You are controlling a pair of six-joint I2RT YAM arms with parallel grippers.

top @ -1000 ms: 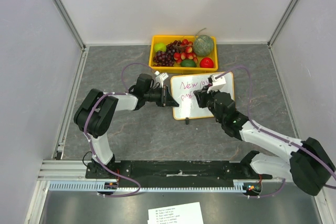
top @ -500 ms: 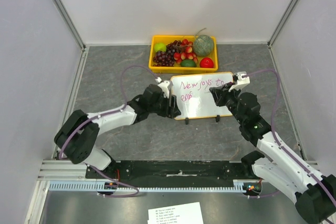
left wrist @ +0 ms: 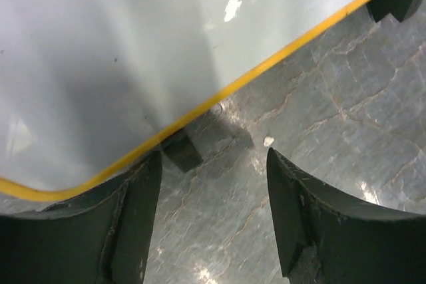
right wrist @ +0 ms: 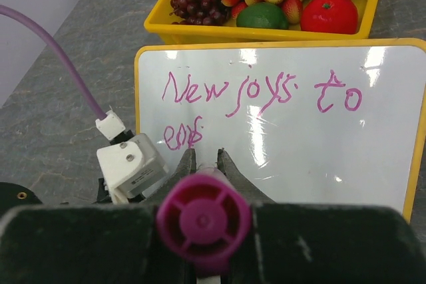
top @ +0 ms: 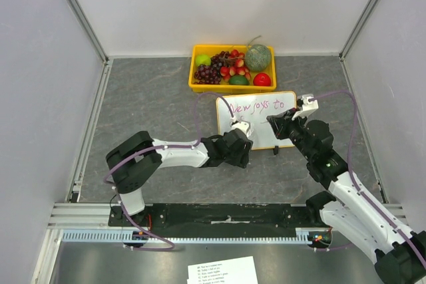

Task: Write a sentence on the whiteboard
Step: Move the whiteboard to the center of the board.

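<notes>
Whiteboard [right wrist: 333,151] sentence [right wrist: 259,94] — "New joys to" (2nd ln unclear).

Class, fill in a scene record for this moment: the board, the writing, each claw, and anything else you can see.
whiteboard: white, orange frame, raised on black feet
sentence: pink-purple, "New joys to", second line only started
right claw: shut on marker, aimed at the board
left claw: open, empty, at the board's near-left corner
yellow bin: fruit inside, beyond the board
</notes>
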